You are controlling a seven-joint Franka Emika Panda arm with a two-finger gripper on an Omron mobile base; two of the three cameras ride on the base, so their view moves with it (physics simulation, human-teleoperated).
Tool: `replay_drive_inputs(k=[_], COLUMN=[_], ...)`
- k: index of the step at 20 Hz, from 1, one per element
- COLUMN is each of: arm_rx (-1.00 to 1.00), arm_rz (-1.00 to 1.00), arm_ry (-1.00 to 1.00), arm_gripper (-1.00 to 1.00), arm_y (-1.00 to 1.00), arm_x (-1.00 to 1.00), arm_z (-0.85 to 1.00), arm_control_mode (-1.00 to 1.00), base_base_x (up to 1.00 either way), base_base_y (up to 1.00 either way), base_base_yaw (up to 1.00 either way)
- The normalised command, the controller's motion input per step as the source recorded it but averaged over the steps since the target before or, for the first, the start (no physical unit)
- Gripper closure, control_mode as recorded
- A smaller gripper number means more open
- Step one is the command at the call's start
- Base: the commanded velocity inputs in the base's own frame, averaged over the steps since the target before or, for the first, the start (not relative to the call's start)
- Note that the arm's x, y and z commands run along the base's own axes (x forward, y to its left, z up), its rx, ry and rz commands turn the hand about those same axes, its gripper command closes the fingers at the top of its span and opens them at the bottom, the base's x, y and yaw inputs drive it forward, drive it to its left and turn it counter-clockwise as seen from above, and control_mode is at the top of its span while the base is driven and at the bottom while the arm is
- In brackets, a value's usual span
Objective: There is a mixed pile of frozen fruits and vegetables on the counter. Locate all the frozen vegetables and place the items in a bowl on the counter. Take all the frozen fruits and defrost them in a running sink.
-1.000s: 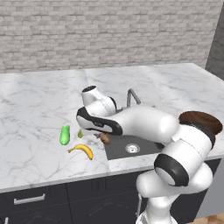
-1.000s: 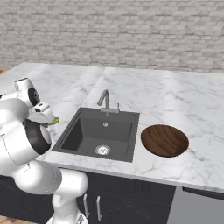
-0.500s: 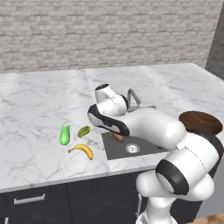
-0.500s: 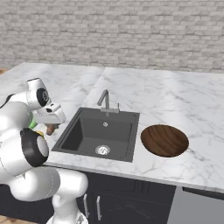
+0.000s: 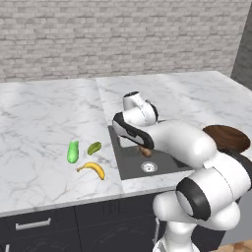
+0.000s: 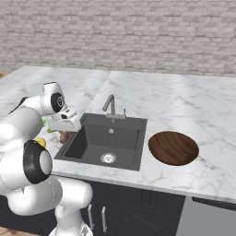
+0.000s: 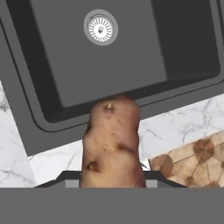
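Across the white, grey-veined marble table (image 5: 44, 128) the scene runs from the big dark grey recessed sink (image 6: 110, 138) with its round silver drain (image 7: 100, 27) and curved grey faucet (image 6: 110, 105), to the shallow round dark-brown wooden bowl (image 6: 173, 147) just beside the sink on its far side from the arm, down to the small frozen pieces. Three of them lie together on the marble, well apart from the bowl: a bright light-green stubby oblong (image 5: 73, 151), a curved yellow banana (image 5: 93, 169) and an olive-green pointed oval (image 5: 94, 147). The fourth, a reddish-brown potato-like lump (image 7: 112, 142), sits clamped between the jaws of the gripper (image 5: 144, 149), hanging over the near rim of the basin.

The main risk is that this vegetable hangs above the sink, where only fruit belongs; a slip or an early release here would likely drop it into the basin. Its knobbly, uneven skin may give the jaws a poor seat during a wide swing, and the faucet stands close to the path toward the bowl.

The white arm (image 5: 177, 140) reaches forward and low, folded at the elbow, the hand pointing down at the sink's edge
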Motion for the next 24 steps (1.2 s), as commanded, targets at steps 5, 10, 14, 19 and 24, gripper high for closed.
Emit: replay_drive_inputs(k=[5,10,14,19,24], arm_rx=[0.01,0.05,0.06,0.05,0.01], arm_rz=[-0.08,-0.04,-0.04,-0.02,-0.02], arm_ry=[0.02,0.00,0.00,0.00,0.00], arm_gripper=[1.00,1.00,1.00,1.00,1.00], arm_y=[-0.46,-0.46,-0.46,-0.48,-0.50], arm_x=[0.02,0.08,0.08,0.11,0.11], arm_z=[0.00,0.00,0.00,0.00,0.02], arm_control_mode=[-1.00,-1.00,-1.00,-1.00,-1.00], base_base_x=[0.00,0.00,0.00,0.00,0.00], base_base_y=[0.00,0.00,0.00,0.00,0.00], base_base_yaw=[0.00,0.00,0.00,0.00,0.00])
